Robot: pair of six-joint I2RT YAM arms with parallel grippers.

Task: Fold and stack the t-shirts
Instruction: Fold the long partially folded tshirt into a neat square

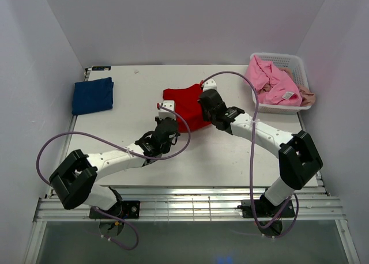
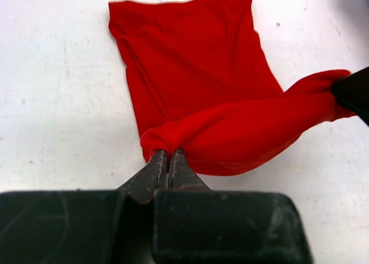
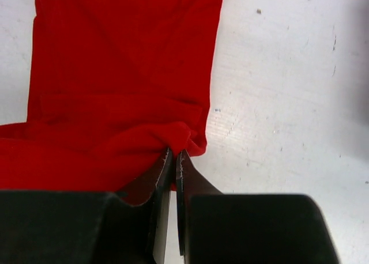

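Note:
A bright red t-shirt [image 1: 183, 105] lies partly folded at the table's middle. My left gripper [image 1: 168, 123] is shut on its near left corner [image 2: 167, 138], lifting a rolled fold. My right gripper [image 1: 209, 102] is shut on the near right corner [image 3: 179, 138]. The red cloth stretches between the two grippers, its far part flat on the table [image 2: 190, 56]. A folded navy blue t-shirt [image 1: 93, 95] lies at the far left. Pink t-shirts [image 1: 271, 82] and a beige one [image 1: 307, 97] are piled in the white lattice basket [image 1: 291, 59].
The basket stands at the table's far right corner. Purple cables [image 1: 92, 138] loop over the table near both arms. White walls close in the table on three sides. The table's near edge [image 1: 184, 189] meets a metal rail.

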